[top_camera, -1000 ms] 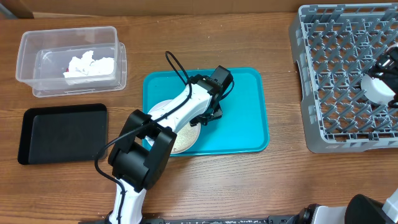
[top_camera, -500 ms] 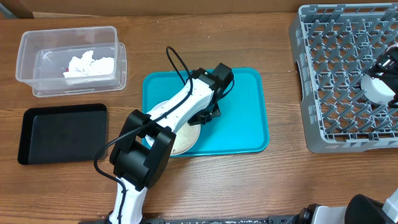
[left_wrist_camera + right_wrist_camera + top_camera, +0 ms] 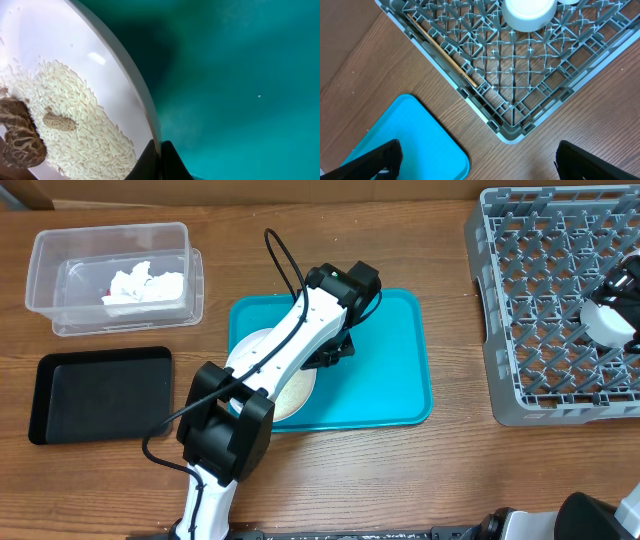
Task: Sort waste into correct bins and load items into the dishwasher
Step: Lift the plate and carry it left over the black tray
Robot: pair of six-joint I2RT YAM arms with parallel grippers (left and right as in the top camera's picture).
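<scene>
Wood-grain desk carries the whole work area, and a teal rectangular serving tray point(image 3: 240, 75) fills the left wrist view.

1. Left hand point(image 3: 161, 161): the two dark fingertips are pinched together on the rim of a round white plate point(image 3: 50, 35). The plate is raised above the teal tray.
2. Just inside the rim from this hand lies a spread of loose white rice grains point(image 3: 85, 125), with a mottled brown food scrap point(image 3: 20, 135) beyond them. The edge grip is judged deliberate: it keeps the fingers off the waste and allows the plate to be carried or tipped for emptying before it is racked.
3. Left arm pose: it stretches forward from its base at the near desk edge, with the wrist bent down over the plate's right-hand edge.
4. Well off to the left of this hand stand a clear rectangular plastic tub point(image 3: 60, 250) holding crumpled white paper tissues point(image 3: 140, 283), and nearer the base a shallow black rectangular tray point(image 3: 100, 395), which appears bare.
5. Right hand point(image 3: 477, 162): fingers spread wide, holding nothing. It hangs above the large grey plastic dish rack point(image 3: 505, 132).
6. In the rack beyond that hand sit a small white cup point(image 3: 528, 12) and wooden chopsticks point(image 3: 442, 52) laid along the wall.
</scene>
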